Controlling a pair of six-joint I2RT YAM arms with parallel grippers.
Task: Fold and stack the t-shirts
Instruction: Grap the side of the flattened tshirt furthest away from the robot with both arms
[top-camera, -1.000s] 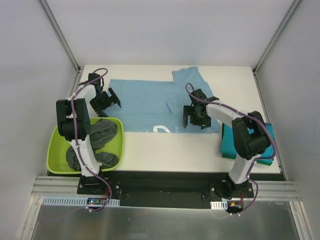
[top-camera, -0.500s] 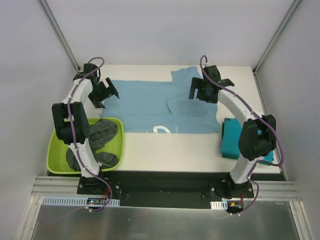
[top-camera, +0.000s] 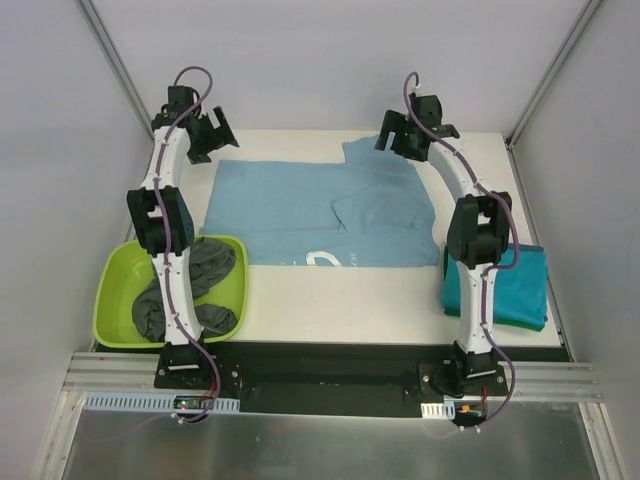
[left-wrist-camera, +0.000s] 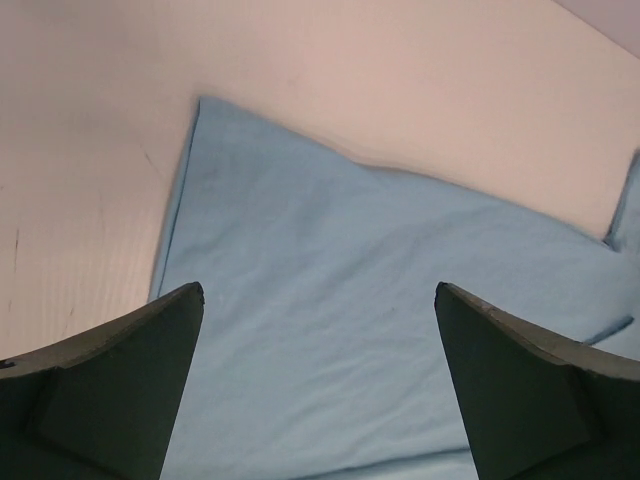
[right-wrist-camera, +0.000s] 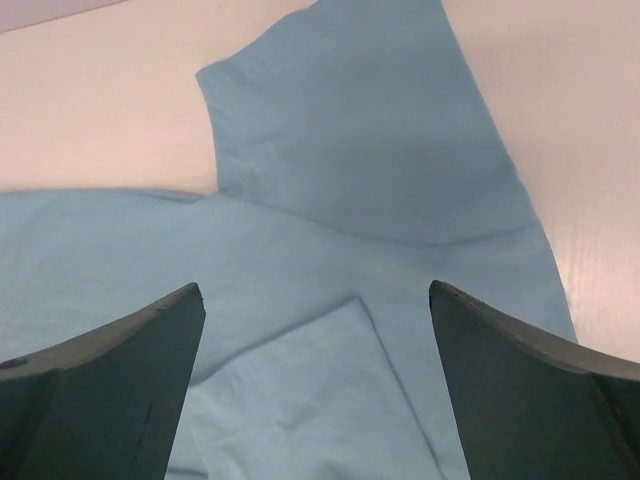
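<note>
The white surface (top-camera: 330, 295) carries most of the work. Across its far half the light blue t-shirt (top-camera: 290, 210) lies spread nearly flat, with its white printed marks (top-camera: 325, 259) at the near hem. One sleeve reaches out at the far right. A squarish flap of the same cloth lies turned onto the body near the right side, so folding on this shirt looks barely begun.

At the near left sits the lime-green tub (top-camera: 115, 290), and in it the dark grey t-shirts (top-camera: 205, 265) lie crumpled in a heap. How many there are cannot be told, and none looks folded.

At the near right, beside the right arm, the teal t-shirt (top-camera: 520, 290) lies as a neat flat rectangle. It looks finished and seems to mark where the stack will grow. Nothing rests on it yet.

By that reading one shirt is done, one is in hand and the tub's load remains, so the task is in its early part.

The left pincer (top-camera: 212, 140) hangs above the far-left corner of the light blue shirt with its jaws spread wide and nothing between them. The right pincer (top-camera: 398, 143) hangs above the far-right sleeve, equally wide and equally empty. Both wrist views show only cloth and bare surface below the fingers.
</note>
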